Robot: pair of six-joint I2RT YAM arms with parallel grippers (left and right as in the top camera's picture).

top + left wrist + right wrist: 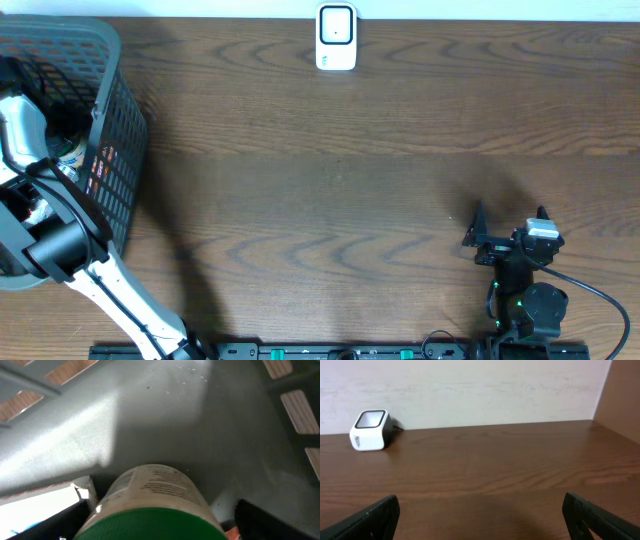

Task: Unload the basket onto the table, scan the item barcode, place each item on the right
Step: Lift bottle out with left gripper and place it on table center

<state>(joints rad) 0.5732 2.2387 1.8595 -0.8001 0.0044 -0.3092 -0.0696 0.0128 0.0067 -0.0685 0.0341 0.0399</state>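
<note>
Task barely begun: the green-capped bottle [150, 492], not yet lifted from the basket [122, 150] at the table's left edge, is straddled by the parted left fingers [272, 522], the right fingers [602, 520] are held wide and empty, and the scanner [336, 38] is unused.

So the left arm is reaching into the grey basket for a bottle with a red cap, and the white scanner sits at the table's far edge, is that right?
Not quite. The cap on the bottle is green, not red, as the left wrist view shows. The rest holds: the left arm is in the grey basket, and the white scanner sits at the far edge of the table.
</note>
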